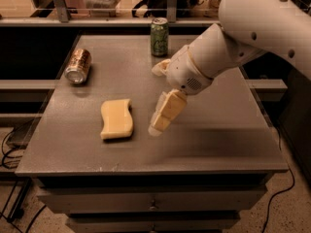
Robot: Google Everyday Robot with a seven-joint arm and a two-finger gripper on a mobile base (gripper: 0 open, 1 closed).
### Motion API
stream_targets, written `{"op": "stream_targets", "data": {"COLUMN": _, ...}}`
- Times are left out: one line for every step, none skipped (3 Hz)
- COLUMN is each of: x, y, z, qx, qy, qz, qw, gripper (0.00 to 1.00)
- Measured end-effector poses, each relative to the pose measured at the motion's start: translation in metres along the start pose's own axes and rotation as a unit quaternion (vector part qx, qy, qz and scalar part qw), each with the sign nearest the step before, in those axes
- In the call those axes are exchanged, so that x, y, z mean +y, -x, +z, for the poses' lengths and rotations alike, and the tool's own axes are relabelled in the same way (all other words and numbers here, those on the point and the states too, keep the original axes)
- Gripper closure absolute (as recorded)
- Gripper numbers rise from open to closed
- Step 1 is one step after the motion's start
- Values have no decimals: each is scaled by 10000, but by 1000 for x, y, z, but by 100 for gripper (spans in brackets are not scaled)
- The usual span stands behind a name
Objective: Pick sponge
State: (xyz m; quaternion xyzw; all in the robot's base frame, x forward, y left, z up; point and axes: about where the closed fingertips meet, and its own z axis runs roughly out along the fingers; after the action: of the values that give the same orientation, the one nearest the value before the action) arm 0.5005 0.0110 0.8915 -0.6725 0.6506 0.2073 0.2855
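The sponge (116, 119), a pale yellow flat foam block with wavy long edges, lies flat on the grey table (218, 140), left of centre near the front. My gripper (156, 100) hangs from the white arm just right of the sponge, a little above the table. Its cream padded fingers (166, 111) are spread apart and hold nothing. The lower fingertip is a short gap from the sponge's right edge and does not touch it.
A green soda can (159, 37) stands upright at the back centre of the table. A copper-coloured can (78, 65) lies on its side at the back left. A rail and shelf run behind the table. Drawers are below its front edge.
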Motion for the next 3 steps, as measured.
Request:
{"op": "stream_targets", "data": {"x": 4, "y": 16, "z": 35, "qx": -156, "qy": 181, "qz": -16, "qw": 9997, "gripper": 0}}
{"op": "stream_targets", "data": {"x": 9, "y": 29, "z": 64, "qx": -282, "qy": 312, "qz": 28, "qw": 9991, "gripper": 0}}
{"op": "stream_targets", "data": {"x": 15, "y": 39, "z": 83, "qx": -427, "qy": 429, "qz": 79, "qw": 9981, "gripper": 0}}
